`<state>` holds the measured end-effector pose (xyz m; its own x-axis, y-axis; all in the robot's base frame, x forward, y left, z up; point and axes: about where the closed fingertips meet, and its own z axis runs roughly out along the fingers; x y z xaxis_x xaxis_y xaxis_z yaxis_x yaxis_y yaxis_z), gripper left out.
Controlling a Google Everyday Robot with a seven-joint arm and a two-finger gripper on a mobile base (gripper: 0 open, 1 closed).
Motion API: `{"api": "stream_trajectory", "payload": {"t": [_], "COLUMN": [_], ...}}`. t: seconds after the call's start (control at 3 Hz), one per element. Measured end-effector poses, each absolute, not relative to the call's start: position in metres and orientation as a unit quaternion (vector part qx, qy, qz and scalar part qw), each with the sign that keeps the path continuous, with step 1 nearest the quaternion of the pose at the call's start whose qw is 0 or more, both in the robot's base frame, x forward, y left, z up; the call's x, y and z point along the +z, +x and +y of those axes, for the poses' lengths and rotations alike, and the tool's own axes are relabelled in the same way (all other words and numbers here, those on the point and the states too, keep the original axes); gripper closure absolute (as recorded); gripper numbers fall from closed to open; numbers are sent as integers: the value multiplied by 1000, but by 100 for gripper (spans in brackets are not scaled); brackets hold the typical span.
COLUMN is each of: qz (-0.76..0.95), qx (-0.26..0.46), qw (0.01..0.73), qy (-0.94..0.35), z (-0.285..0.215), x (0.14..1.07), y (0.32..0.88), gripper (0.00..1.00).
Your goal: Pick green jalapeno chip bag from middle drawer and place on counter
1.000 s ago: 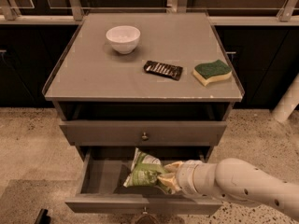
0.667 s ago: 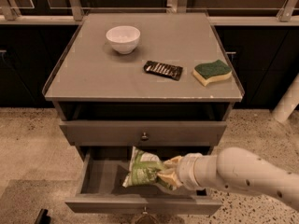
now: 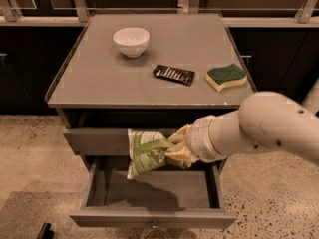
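Above the middle drawer point(image 3: 149, 190), the fingers point(image 3: 175, 144) pinch the green jalapeno chip bag point(image 3: 144, 152).

I am seeing a round white ceramic bowl point(image 3: 131, 41) sitting upright toward the back left of the grey top, well apart from the rest. A small dark striped flat wrapper point(image 3: 173, 74) is lying near the middle, and just to its right a green-and-yellow wavy sponge point(image 3: 227, 76) is resting green side up. The gripper point(image 3: 175, 144) is hanging in front of the cabinet, below them.

Pincer point(image 3: 174, 146) grips crinkled foil bag point(image 3: 144, 152); counter point(image 3: 99, 78) smooth matt.
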<state>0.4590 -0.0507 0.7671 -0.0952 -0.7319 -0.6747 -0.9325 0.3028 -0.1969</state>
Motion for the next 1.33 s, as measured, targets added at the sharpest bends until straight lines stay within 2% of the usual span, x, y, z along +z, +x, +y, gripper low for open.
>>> {"api": "stream_trajectory", "payload": {"t": [0.33,0.67,1.33], "qz": [696,693,659], "qx": [143,147,140], "qw": [351,346,329], "qy": [-609,-615,-661], "z": [-45,-44,-35], "x": [813,813,836], "y": [441,436,469], "gripper": [100,100,100]}}
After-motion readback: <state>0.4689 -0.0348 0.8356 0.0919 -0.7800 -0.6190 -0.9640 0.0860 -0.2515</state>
